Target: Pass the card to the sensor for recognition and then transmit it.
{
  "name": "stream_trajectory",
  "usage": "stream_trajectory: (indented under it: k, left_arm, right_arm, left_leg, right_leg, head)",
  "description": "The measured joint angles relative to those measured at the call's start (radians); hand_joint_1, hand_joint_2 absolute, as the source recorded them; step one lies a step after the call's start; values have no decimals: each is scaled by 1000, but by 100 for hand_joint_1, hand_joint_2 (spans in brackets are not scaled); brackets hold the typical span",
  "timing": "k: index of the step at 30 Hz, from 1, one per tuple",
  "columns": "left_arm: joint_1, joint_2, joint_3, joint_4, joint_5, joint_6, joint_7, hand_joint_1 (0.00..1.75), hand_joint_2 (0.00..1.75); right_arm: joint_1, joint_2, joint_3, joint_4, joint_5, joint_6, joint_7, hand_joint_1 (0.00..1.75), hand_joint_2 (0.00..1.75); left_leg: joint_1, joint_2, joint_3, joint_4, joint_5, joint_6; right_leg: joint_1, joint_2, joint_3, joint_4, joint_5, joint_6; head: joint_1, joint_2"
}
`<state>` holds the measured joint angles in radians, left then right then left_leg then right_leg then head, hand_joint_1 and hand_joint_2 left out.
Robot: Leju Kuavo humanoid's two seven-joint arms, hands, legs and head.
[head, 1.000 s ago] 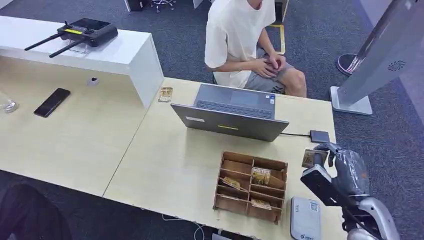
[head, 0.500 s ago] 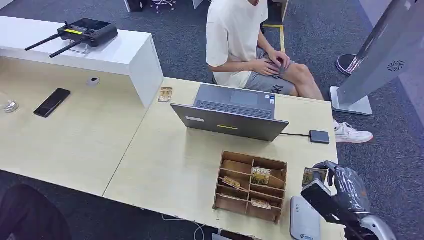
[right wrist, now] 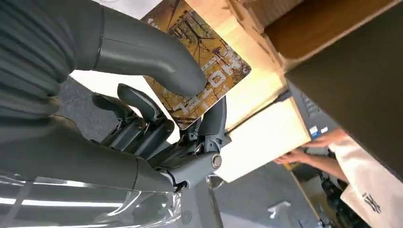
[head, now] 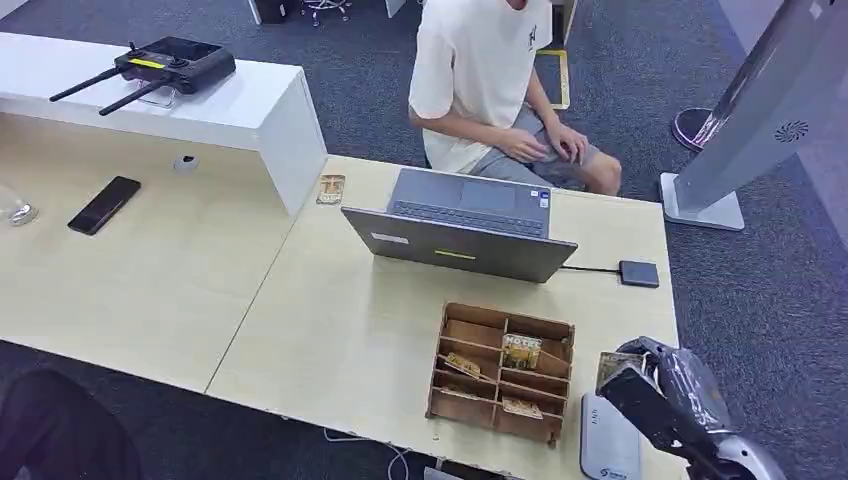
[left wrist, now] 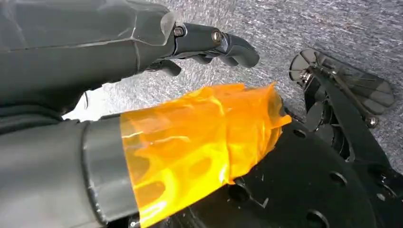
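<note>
Count, head view: one laptop (head: 462, 225), one wooden compartment box (head: 502, 372), one grey sensor pad (head: 608, 440), one small dark adapter (head: 639, 273) on a cable, one black phone (head: 104, 204), one remote controller (head: 150, 65) with two antennas on the white counter (head: 230, 110). One person (head: 490, 75) sits at the far side of the table (head: 330, 300).

Cards: three lie in the box's compartments, one loose card (head: 331, 188) lies far left of the laptop, and one held card (head: 613, 368), making five.

Right hand (head: 668, 390): at the table's near right corner, just right of the box and above the sensor pad's far end. In the right wrist view the thumb (right wrist: 142, 52) presses on the card's printed face and darker fingers (right wrist: 209, 128) close under it, so the card is pinched, not touching the pad as far as I can tell.

Left hand (left wrist: 142, 52): hangs over carpet; fingers (left wrist: 228, 45) loosely curled, apart from the thumb, holding nothing.
</note>
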<state>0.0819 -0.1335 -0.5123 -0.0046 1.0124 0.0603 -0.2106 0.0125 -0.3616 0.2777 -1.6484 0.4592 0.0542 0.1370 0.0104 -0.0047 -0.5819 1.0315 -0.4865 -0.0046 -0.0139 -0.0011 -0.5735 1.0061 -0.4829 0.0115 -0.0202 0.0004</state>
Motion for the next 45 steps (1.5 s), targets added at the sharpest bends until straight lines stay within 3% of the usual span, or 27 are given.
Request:
stream_trajectory:
  k: [8, 24, 34, 40, 45]
  left_arm:
    - [-2, 2, 0, 0, 27, -2, 13, 0, 0]
    - [-8, 11, -2, 0, 83, -25, 40, 0, 0]
    - [-12, 16, -3, 0, 105, -25, 51, 0, 0]
    - [-13, 20, -3, 0, 129, -31, 66, 0, 0]
    - [-15, 26, -3, 0, 138, -36, 73, 0, 0]
  right_arm:
    - [-7, -24, 13, 11, -53, 30, 34, 175, 175]
    - [-48, -139, 83, 44, -108, 100, 111, 175, 175]
    - [-49, -155, 113, 64, -173, 116, 145, 175, 175]
    - [-57, -155, 120, 89, -403, 154, 211, 175, 175]
    - [-86, -158, 129, 116, -466, 154, 236, 175, 175]
  left_leg:
    - [0, 0, 0, 0, 0, 0]
    - [0, -1, 0, 0, 0, 0]
    - [0, 0, 0, 0, 0, 0]
    - [0, 0, 0, 0, 0, 0]
    - [0, 0, 0, 0, 0, 0]
  right_leg:
    - [0, 0, 0, 0, 0, 0]
    - [0, 0, 0, 0, 0, 0]
    - [0, 0, 0, 0, 0, 0]
    - [0, 0, 0, 0, 0, 0]
    - [0, 0, 0, 0, 0, 0]
  head:
    - [0, 0]
    - [0, 0]
    - [0, 0]
    - [0, 0]
    - [0, 0]
